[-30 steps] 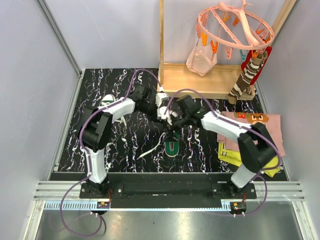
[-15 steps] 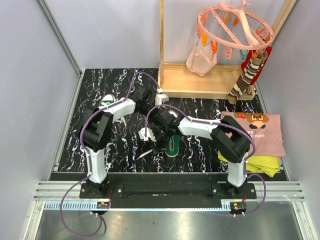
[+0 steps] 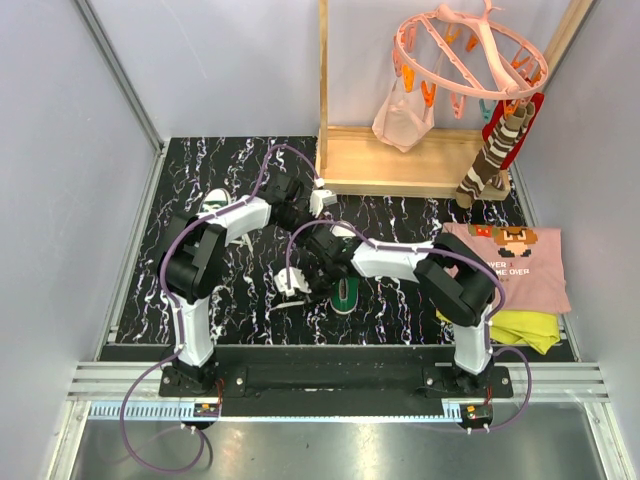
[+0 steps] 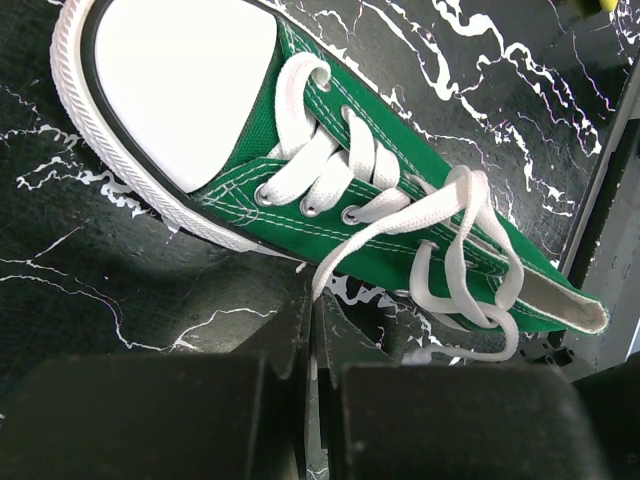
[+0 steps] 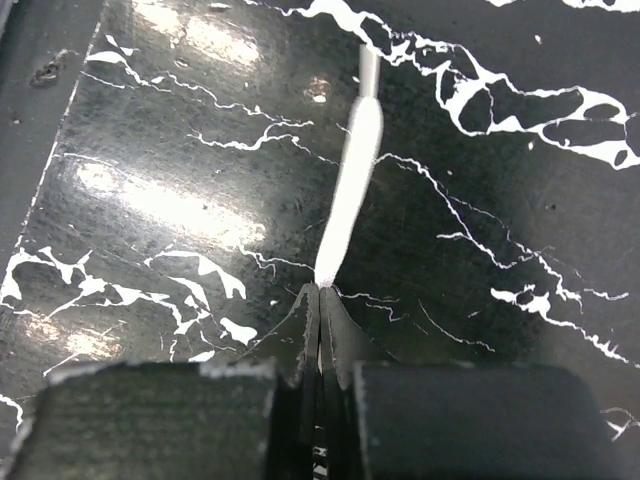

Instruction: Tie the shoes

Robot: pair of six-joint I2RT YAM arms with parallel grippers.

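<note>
One green shoe [image 4: 400, 225] with a white toe cap [image 4: 180, 85] fills the left wrist view, its white laces [image 4: 455, 250] loose in loops. My left gripper [image 4: 312, 295] is shut on one lace strand running off the eyelets. In the top view that shoe [image 3: 346, 294] lies mid-table, partly under my right arm. My right gripper [image 5: 320, 292] is shut on the flat end of a white lace [image 5: 350, 180] low over the black marbled tabletop [image 5: 520, 230], to the front left of the shoe [image 3: 293, 283]. The second shoe [image 3: 214, 203] lies at the far left.
A wooden rack base [image 3: 400, 160] stands at the back, with a pink peg hanger [image 3: 470, 50] and a striped sock [image 3: 495, 150] above it. A pink printed T-shirt [image 3: 520, 260] and a yellow cloth [image 3: 510, 325] lie at the right edge.
My right gripper has swung from beside the left gripper toward the front left of the shoe, dropped low and closed on the lace end. The left gripper has barely moved.
</note>
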